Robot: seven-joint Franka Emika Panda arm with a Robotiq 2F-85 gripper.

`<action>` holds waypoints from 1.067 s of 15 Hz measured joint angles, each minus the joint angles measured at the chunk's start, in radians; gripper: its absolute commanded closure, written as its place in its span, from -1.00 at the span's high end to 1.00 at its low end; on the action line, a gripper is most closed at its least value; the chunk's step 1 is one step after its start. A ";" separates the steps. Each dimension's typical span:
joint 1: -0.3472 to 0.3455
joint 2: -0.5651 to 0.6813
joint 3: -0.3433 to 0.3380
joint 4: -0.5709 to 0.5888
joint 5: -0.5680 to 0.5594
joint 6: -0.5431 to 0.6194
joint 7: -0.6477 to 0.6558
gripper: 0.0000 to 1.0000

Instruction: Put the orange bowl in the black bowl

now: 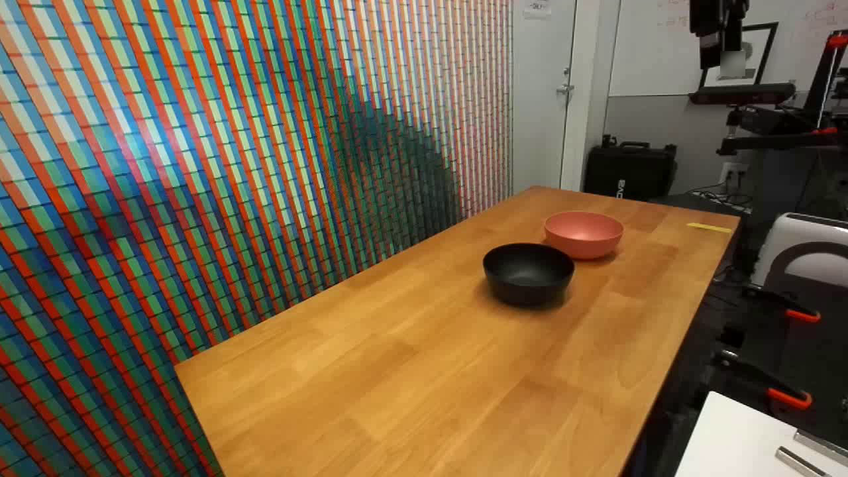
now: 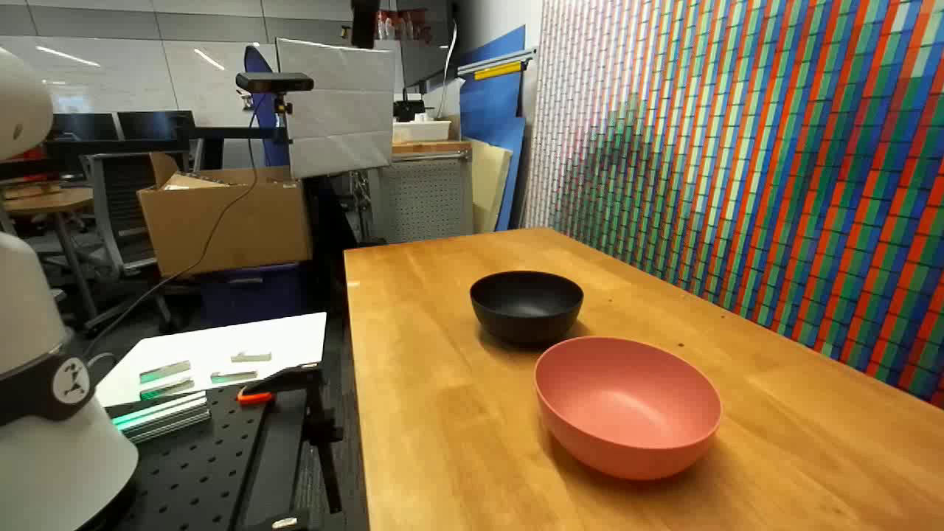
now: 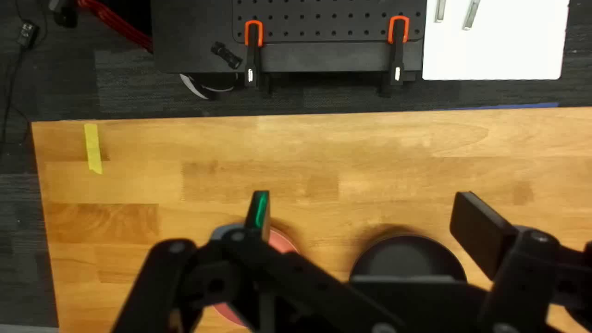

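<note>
The orange bowl sits upright on the wooden table, beside the black bowl. The bowls also show as the orange bowl and the black bowl in an exterior view; both look empty. My gripper is open in the wrist view, nothing between its fingers, and is high above the table. In the wrist view the orange bowl is mostly hidden behind the left finger. The black bowl shows between the fingers, its lower part hidden by the gripper body. A dark part of the gripper hangs at the top of an exterior view.
The wooden table runs along a colourful patterned wall. Yellow tape marks one table end. A black perforated platform with orange-tipped clamps and a white board stand beyond the table's edge. The white robot base is beside it.
</note>
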 measured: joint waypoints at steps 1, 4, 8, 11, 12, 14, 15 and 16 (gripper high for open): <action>0.000 0.000 0.000 0.001 0.000 0.001 0.000 1.00; 0.000 -0.001 0.000 0.003 0.000 0.001 0.000 1.00; 0.000 -0.001 0.000 0.003 0.000 0.001 0.000 1.00; 0.001 0.000 -0.001 0.000 -0.001 0.012 0.000 1.00; 0.000 0.001 -0.004 0.003 -0.011 0.035 0.003 1.00; -0.010 0.010 -0.013 0.021 -0.055 0.097 0.019 1.00; -0.019 0.020 -0.019 0.034 -0.084 0.137 0.031 1.00; -0.032 0.036 -0.024 0.048 -0.113 0.179 0.045 1.00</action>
